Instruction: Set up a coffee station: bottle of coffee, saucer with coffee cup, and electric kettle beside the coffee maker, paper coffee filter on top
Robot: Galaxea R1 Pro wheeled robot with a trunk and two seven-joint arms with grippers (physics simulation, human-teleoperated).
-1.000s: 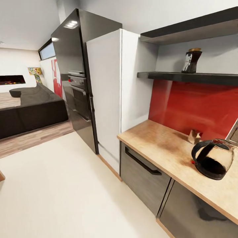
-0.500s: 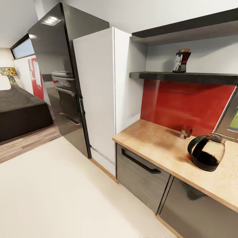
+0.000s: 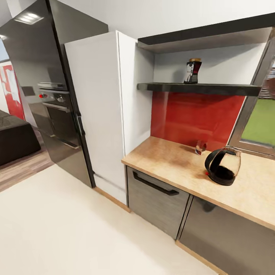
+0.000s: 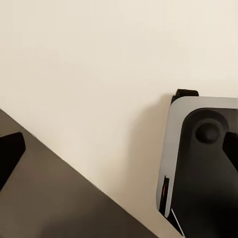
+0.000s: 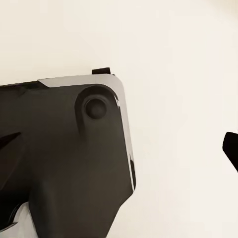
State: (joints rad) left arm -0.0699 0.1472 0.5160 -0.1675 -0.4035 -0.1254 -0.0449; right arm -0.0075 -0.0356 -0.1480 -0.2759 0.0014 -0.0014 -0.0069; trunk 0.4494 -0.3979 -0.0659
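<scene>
Bottle of coffee (image 3: 192, 71): you see it upright on the lower dark shelf (image 3: 198, 88), near that shelf's left half, above the red backsplash (image 3: 191, 118). Dark body, pale label, yellowish cap.

Electric kettle (image 3: 222, 166): it stands on the bench (image 3: 168, 158), well right of the bench's left end and below the window (image 3: 261, 122). Its body is glossy and dark at the base, with a black loop handle toward your left side.

Small glass (image 3: 200, 147): just behind and left of the kettle, close to the backsplash; too small to tell more.

Bench: light speckled top over grey cabinet fronts; a drawer (image 3: 156, 200) with a black bar handle sits under its left end.

Surroundings: a tall white cabinet (image 3: 101, 110) stands against the bench's left end, and a glossy black unit with a built-in oven (image 3: 57, 110) is beyond it. Pale floor (image 3: 68, 229) lies in front of you.

Left claw: in the left wrist view you get dark finger edges (image 4: 10, 153) at the frame sides over pale floor, with the robot's base (image 4: 198, 158) below; I cannot tell how wide the claw stands.

Right claw: the right wrist view shows a dark fingertip (image 5: 230, 146) at the edge, above floor and the base; its opening cannot be told, and nothing shows between the fingers.
</scene>
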